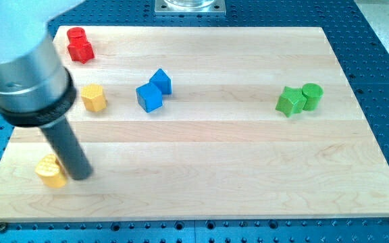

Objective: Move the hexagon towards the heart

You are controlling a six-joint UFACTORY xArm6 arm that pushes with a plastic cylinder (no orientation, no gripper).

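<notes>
A yellow hexagon block [94,98] sits on the wooden board [235,169] at the view's left, below the red blocks. A yellow heart block [49,170] lies near the board's bottom left corner. My tip [82,177] rests on the board just right of the heart, touching it or almost so. It is well below the hexagon. The rod and its grey housing rise to the view's upper left and cover part of the board's left edge.
Two red blocks [80,45] sit together at the top left. Two blue blocks [149,96] touch each other right of the hexagon. A green block [289,101] and a green cylinder [312,96] stand together at the right.
</notes>
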